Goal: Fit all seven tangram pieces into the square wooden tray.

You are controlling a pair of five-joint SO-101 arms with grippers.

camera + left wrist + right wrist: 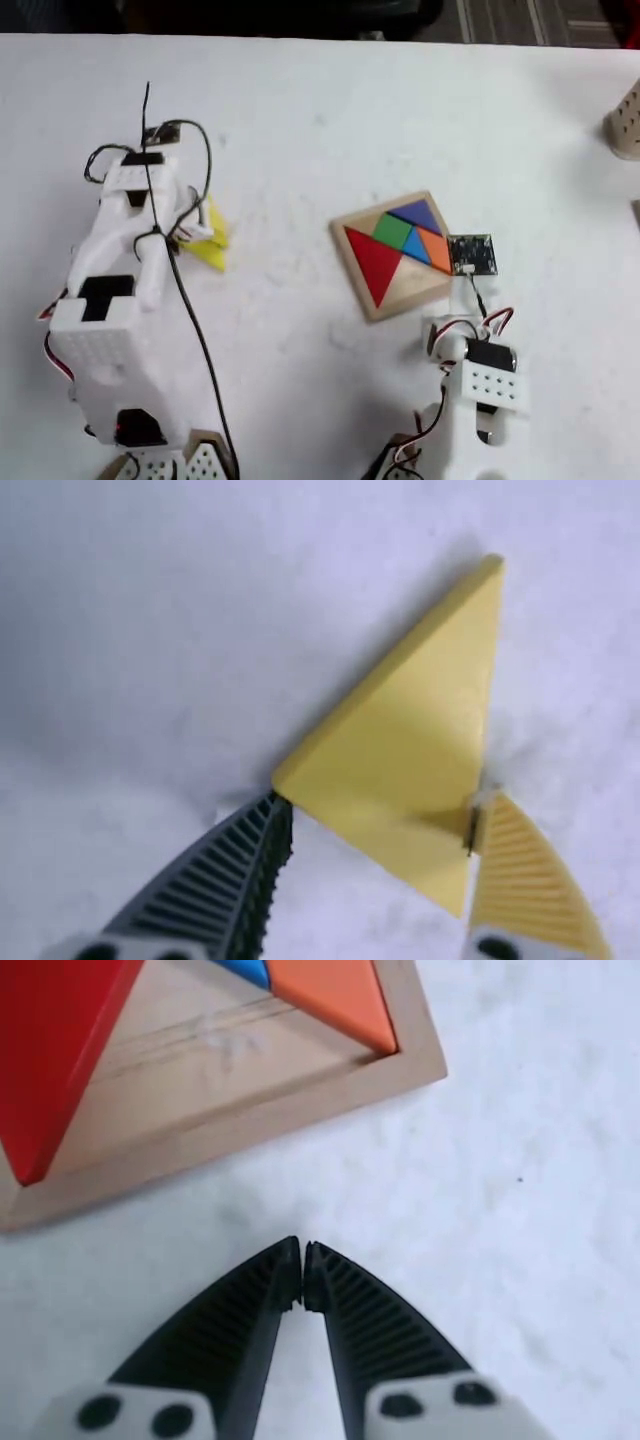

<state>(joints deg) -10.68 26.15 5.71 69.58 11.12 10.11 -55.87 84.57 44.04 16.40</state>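
Note:
The square wooden tray point(372, 305) lies at the table's middle, turned like a diamond. It holds a red triangle point(374, 262), a green square point(393, 231), a purple piece point(420, 214), a blue piece point(414, 247) and an orange piece point(436, 250). Bare wood shows beside the red triangle point(60, 1050) and the orange piece point(335, 995). A yellow triangle point(410, 750) lies on the table far left of the tray, and my left gripper point(375, 815) is shut on it, one finger at each side. My right gripper point(302, 1275) is shut with nothing in it, just off the tray's near edge point(300, 1100).
A beige perforated object point(625, 125) stands at the table's right edge. Black cables point(195, 330) run along the left arm. White table lies open between the yellow triangle point(212, 243) and the tray.

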